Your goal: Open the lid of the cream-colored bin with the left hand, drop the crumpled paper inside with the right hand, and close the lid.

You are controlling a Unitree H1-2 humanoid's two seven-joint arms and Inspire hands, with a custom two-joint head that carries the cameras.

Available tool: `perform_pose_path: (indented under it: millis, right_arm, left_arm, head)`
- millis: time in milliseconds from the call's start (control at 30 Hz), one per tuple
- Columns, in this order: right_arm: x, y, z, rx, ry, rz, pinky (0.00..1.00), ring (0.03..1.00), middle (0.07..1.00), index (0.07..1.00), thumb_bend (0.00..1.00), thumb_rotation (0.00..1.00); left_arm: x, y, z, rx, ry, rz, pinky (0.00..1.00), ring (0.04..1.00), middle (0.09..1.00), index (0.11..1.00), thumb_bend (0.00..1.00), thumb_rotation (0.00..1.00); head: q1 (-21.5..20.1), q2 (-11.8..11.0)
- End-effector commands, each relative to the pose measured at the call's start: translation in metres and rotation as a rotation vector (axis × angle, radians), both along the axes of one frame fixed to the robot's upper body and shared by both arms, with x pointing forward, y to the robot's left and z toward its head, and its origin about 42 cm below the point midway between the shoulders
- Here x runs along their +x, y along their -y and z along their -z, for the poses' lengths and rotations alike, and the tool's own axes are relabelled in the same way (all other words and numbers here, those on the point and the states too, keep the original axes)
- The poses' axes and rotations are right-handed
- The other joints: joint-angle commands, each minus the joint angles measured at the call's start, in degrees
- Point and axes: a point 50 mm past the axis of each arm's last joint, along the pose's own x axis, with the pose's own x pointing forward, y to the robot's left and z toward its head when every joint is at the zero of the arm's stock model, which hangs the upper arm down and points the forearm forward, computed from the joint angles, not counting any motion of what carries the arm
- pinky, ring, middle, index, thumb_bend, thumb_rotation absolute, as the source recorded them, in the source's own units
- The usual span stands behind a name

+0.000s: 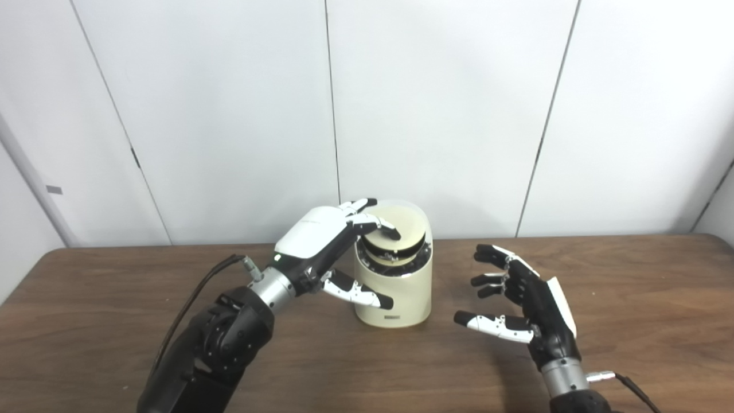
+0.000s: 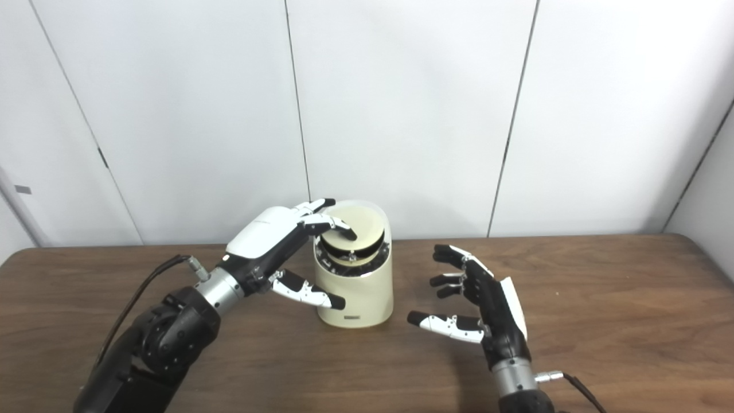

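The brown wooden table [image 1: 631,287] spreads under everything I do, with white wall panels [image 1: 447,103] behind it. On it, a little left of centre, stands the cream-colored bin [image 1: 395,292], upright. My left hand [image 1: 321,241] reaches over the bin from the left: the fingers [image 1: 378,225] lie across the round lid [image 1: 401,229], touching its top, while my thumb hangs free in front of the bin lower down. The lid sits tilted, with a dark ring of the opening showing beneath its front edge, so I judge it to be partway between open and closed; whether my fingers press it or only rest on it I cannot tell. My right hand [image 1: 527,298] hovers well above the table to the right of the bin, near it but apart, palm turned toward the bin, fingers partly curled and holding nothing. I see no crumpled paper anywhere on the table or in either hand; it may already lie inside the bin, but the interior is hidden from me. From that I take the step in hand to be the closing of the lid. The next move, as I judge it, calls for my left fingers to press the lid down flat until it seats in the rim, keeping the bin from sliding or tipping.
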Motion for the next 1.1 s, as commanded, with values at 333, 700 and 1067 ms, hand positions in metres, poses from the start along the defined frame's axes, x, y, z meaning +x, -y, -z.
perform_pose_path:
  millis: [333,700,1067]
  right_arm:
    - [0.003,-0.002,-0.021,0.001,0.089,-0.02,0.52,0.616,0.778,0.761,0.76,0.09]
    - [0.011,0.014,-0.007,0.007,0.114,-0.086,0.8,0.89,0.973,0.97,0.99,0.36]
    - [0.002,0.004,-0.026,0.046,0.188,-0.023,0.53,0.647,0.748,0.681,0.74,0.11]
  left_arm:
    - [0.002,0.003,-0.015,-0.003,0.057,0.013,0.97,0.978,0.792,0.764,0.94,0.32]
    - [0.002,0.004,-0.014,0.003,0.055,0.012,0.98,0.977,0.787,0.763,0.94,0.32]
    - [0.002,0.004,-0.016,0.002,0.063,0.018,0.97,0.974,0.794,0.766,0.93,0.32]
  head:
    - [-0.1,0.02]
    - [-0.2,0.16]
    - [-0.19,0.21]
